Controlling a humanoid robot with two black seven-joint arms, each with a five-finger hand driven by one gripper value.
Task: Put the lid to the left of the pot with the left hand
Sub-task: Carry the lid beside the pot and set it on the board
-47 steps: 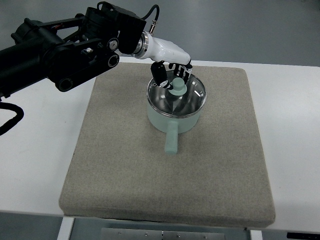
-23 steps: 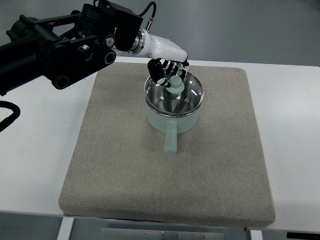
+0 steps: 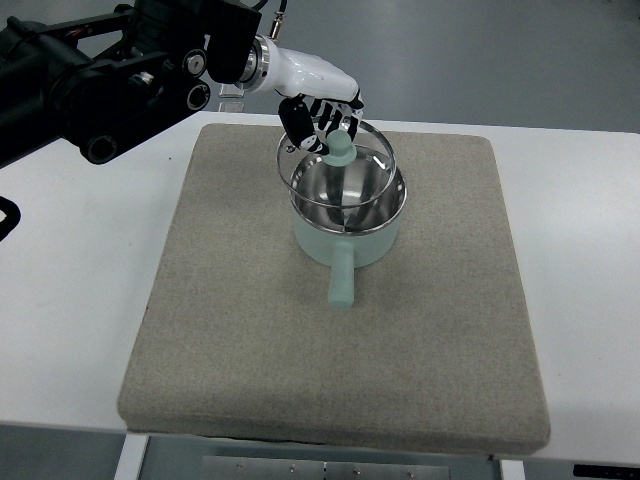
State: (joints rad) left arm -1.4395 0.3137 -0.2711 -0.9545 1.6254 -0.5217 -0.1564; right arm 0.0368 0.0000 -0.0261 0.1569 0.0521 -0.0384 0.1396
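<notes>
The left arm [image 3: 110,75], black and bulky, reaches in from the upper left edge and ends in a white wrist [image 3: 300,72]. Its hand [image 3: 325,115] points more sideways than down, dark fingers [image 3: 297,118] curled closed around the knob of the lid [image 3: 335,168], gripping it from the side.

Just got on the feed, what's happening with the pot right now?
The left hand grips the glass lid by its green knob and holds it lifted, tilted, above the back-left of the pot. The pot stands open on the grey mat, its handle pointing toward the camera. The lid has not yet been set down; the mat to the pot's left is bare. The right arm is out of view.
</notes>
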